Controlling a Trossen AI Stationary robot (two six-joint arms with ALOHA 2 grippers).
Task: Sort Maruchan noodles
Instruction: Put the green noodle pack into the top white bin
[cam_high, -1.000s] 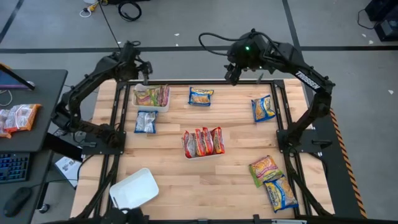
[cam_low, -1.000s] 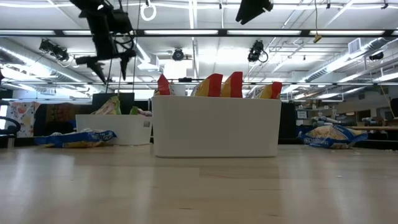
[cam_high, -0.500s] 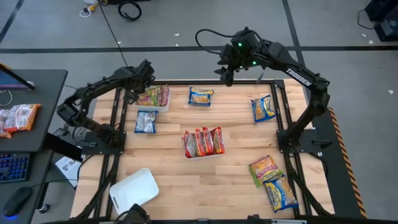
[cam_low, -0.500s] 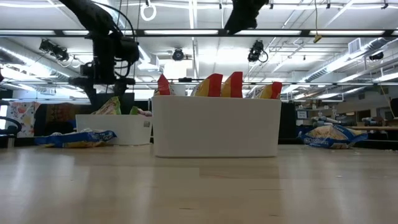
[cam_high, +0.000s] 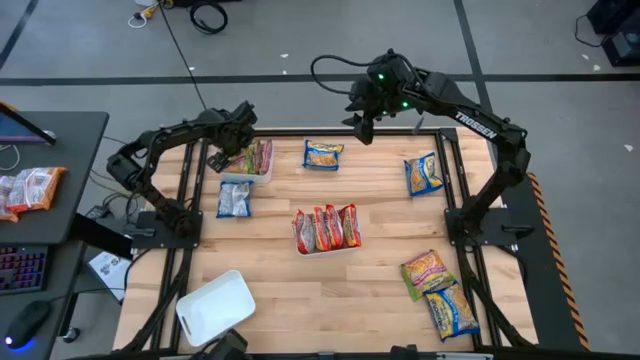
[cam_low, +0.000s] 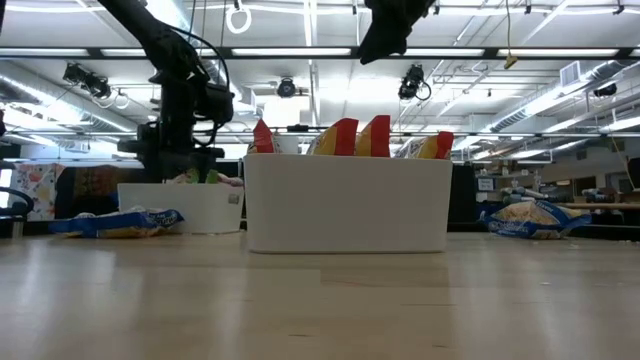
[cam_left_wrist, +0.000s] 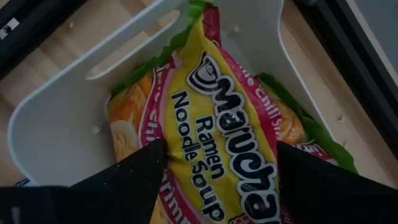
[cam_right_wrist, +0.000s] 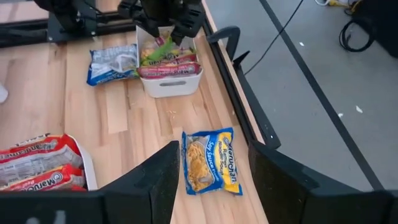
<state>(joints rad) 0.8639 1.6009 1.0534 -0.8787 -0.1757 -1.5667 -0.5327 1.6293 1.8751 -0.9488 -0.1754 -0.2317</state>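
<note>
- On your far left, off the table, a dark side desk (cam_high: 55, 180) holds a few red-and-white packets (cam_high: 30, 188); their print is too small to read.
- Your left gripper (cam_left_wrist: 214, 163) is down inside the small white bin (cam_high: 243, 172) at the table's back left. Its two fingers (cam_left_wrist: 134, 171) stand wide, one on each side of a yellow packet (cam_left_wrist: 217, 130) that reads "Maruchan Ramen Noodle Soup"; I cannot tell whether they press it.
- Beside that packet in the bin, there is a green-edged one; the yellow one shows "chili" in pale letters on pink.
- Just in front of the bin, a blue-and-silver packet (cam_high: 234, 196) lies flat on the wood; its label is unreadable.
- Near the front left edge you have an empty white tray (cam_high: 214, 304), tilted out of line with the table.
- In the middle, a white tray (cam_low: 345, 205) holds red and orange packets (cam_high: 327, 227) standing on edge; one reads "Maruchan" in the right wrist view.
- Your right gripper (cam_right_wrist: 211, 171) hangs above the table's back edge, fingers apart and holding nothing. Below it lies a blue-and-yellow packet (cam_right_wrist: 210, 161), printed "Maruchan" and "Soy Sauce Flavor".
- The right arm's link (cam_high: 478, 125) bears white lettering, "TROSSEN".
- Further right, a second blue-and-yellow packet (cam_high: 424, 174) lies near the rail.
- At the front right, a green-and-yellow packet (cam_high: 427, 270) and another blue-and-yellow one (cam_high: 453, 309) lie touching.
</note>
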